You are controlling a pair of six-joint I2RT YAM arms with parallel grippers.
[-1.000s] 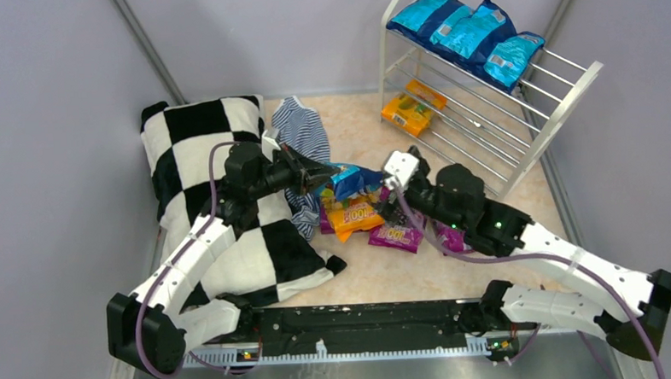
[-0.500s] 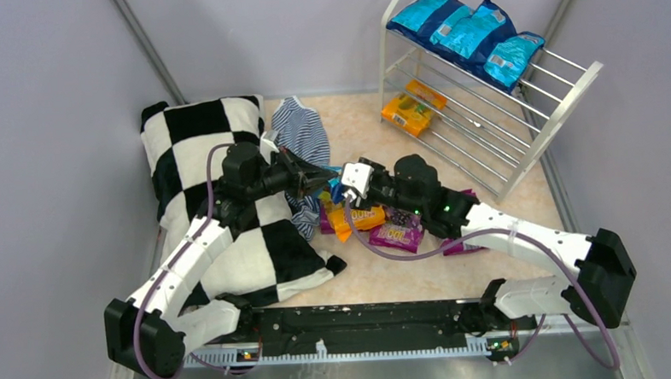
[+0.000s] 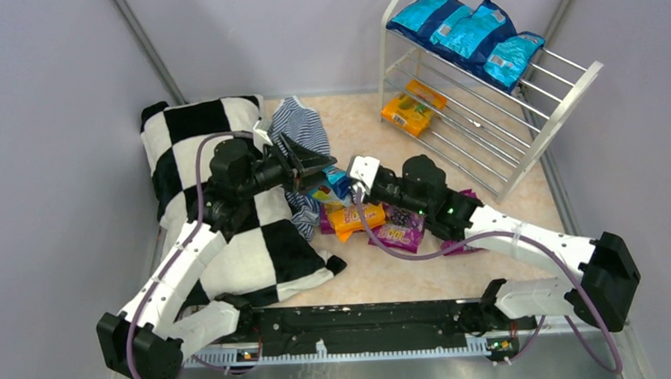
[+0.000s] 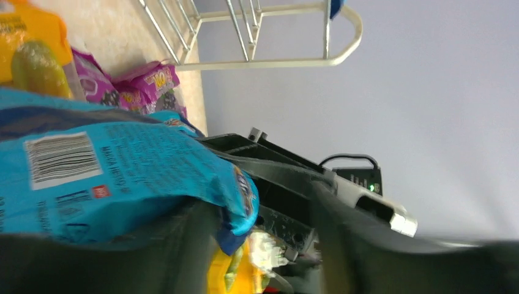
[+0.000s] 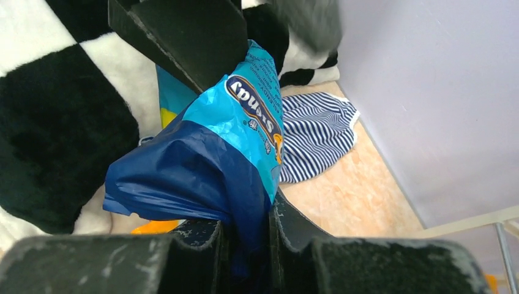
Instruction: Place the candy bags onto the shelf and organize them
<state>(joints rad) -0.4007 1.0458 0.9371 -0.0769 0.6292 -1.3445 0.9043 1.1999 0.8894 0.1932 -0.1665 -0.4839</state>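
Well left of the shelf [image 3: 562,120], beside the checkered pillow [image 3: 193,136], the left claw [image 3: 324,171] stands with jaws parted around a blue candy bag [image 5: 232,147]. Nearer the shelf, the right claw [image 5: 246,223] pinches tight on that bag's dark end. Orange and purple bags [image 3: 359,218] lie on the worktop [image 3: 361,275] before the shelf, which carries blue bags [image 3: 470,31] on top and orange bags [image 3: 410,109] lower down
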